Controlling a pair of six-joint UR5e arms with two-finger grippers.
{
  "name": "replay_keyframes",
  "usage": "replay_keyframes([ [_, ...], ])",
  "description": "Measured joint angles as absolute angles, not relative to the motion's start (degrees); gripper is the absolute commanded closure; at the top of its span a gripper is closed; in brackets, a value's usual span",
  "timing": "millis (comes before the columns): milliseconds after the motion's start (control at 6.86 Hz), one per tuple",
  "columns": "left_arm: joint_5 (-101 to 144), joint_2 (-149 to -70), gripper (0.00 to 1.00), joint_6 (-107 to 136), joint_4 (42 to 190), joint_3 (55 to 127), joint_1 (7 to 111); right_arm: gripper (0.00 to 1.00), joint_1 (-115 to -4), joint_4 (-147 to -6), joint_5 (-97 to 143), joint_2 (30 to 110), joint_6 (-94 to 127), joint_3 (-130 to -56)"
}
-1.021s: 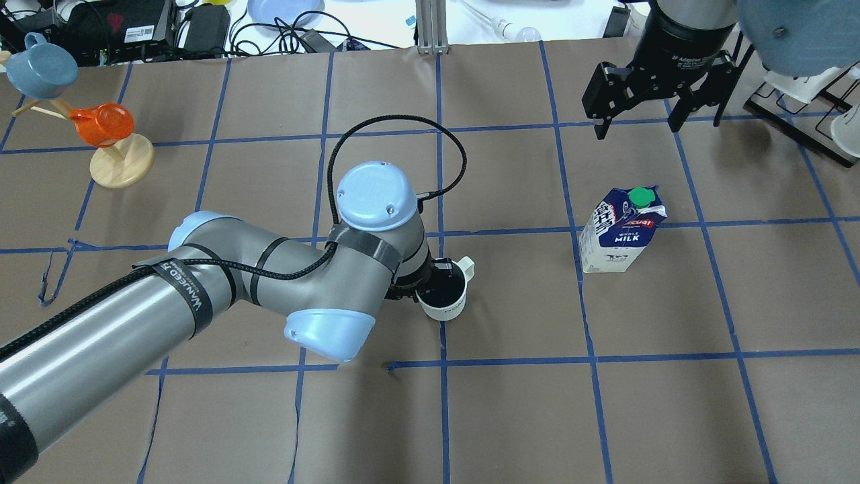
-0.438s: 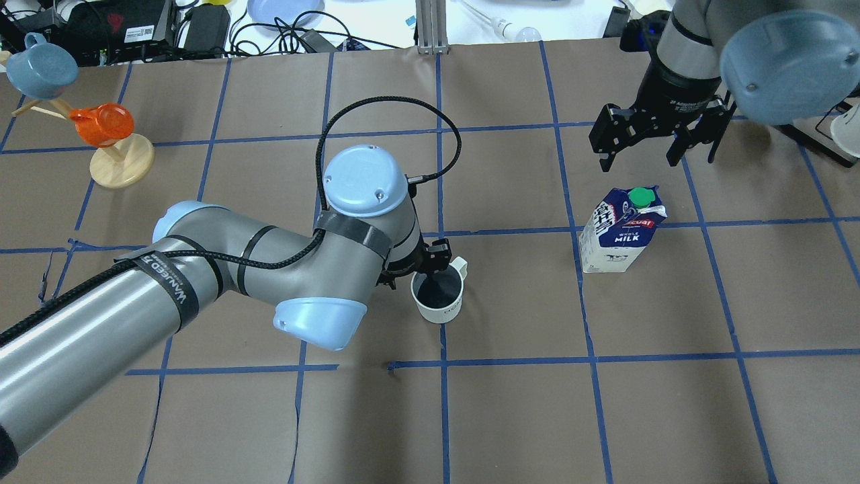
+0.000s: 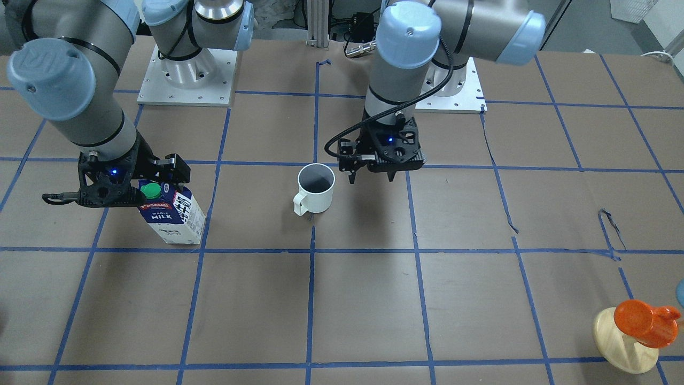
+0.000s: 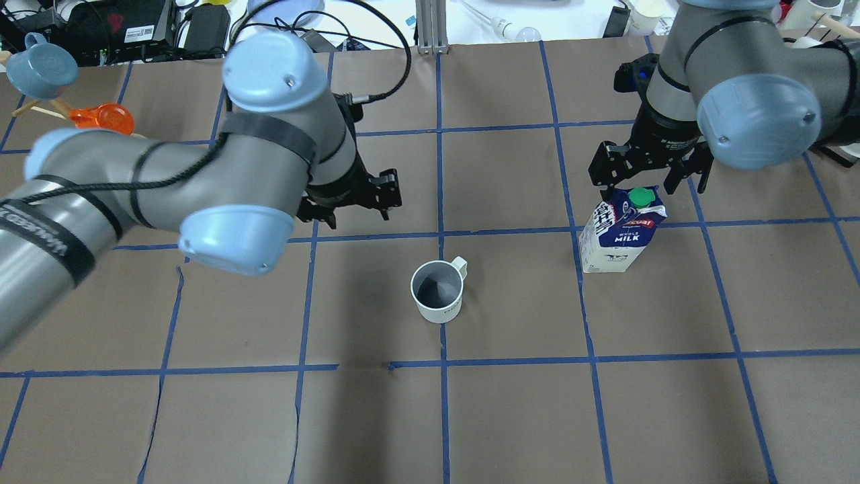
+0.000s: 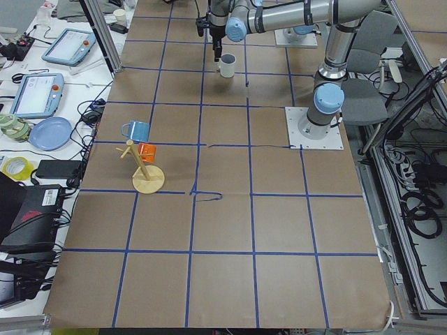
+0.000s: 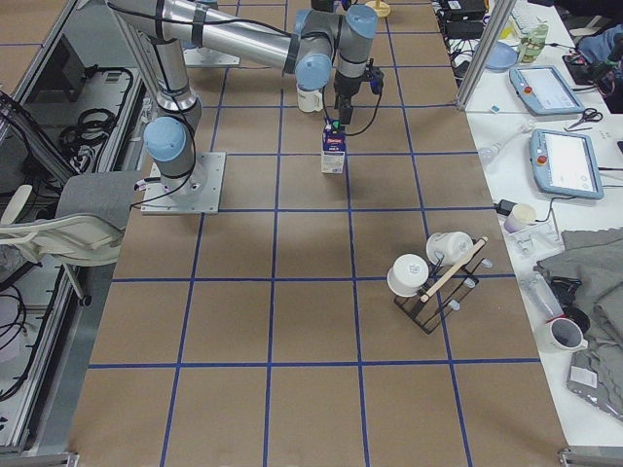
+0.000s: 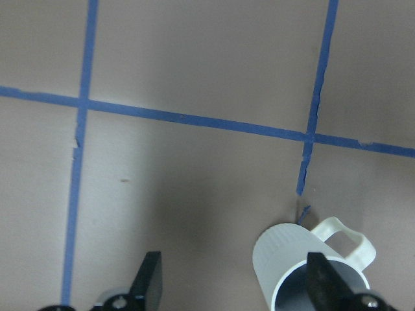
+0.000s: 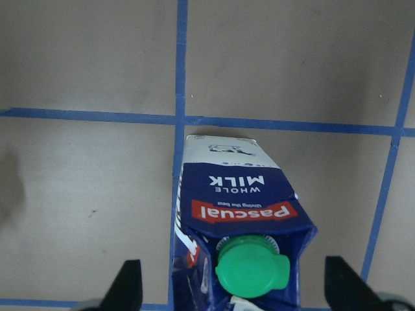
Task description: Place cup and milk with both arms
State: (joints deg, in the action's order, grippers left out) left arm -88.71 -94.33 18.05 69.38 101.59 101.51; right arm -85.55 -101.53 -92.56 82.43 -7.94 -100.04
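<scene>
The white cup (image 4: 437,291) stands upright near the table's middle, handle toward the far right; it also shows in the front view (image 3: 316,187) and at the lower right of the left wrist view (image 7: 305,259). My left gripper (image 4: 351,210) is open and empty, raised above the table behind and left of the cup (image 3: 372,178). The milk (image 4: 621,232) stands upright to the right, green cap on top. My right gripper (image 4: 641,185) is open and hangs over the carton's top, one finger on each side of the cap (image 8: 251,269), apart from the carton (image 3: 171,214).
A wooden mug tree (image 4: 101,121) with an orange cup and a blue cup (image 4: 40,67) stands at the far left. A black rack with white cups (image 6: 438,277) is at the table's right end. Cables and devices lie beyond the far edge.
My left gripper has let go of the cup and pulled up and back to the left. My right gripper has come toward me and down, over the milk carton.
</scene>
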Motion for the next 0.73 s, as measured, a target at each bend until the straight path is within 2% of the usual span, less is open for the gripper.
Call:
replay_keyframes([
  [146,-88.37,-92.46,0.04,11.84,74.99,98.47,96.92,0.04,-85.35,-101.8,-92.93,82.36,-8.15,-100.7],
  [292,-88.18,-90.39,0.01,5.1,78.7,96.08,92.99,0.13,-85.21,-101.87,-92.97,82.28,-8.25,-101.12],
  [729,-88.46,-85.56,0.0,-1.0,83.26,91.53,89.04,0.65,-85.08,-102.04,-92.61,82.22,-8.15,-102.89],
])
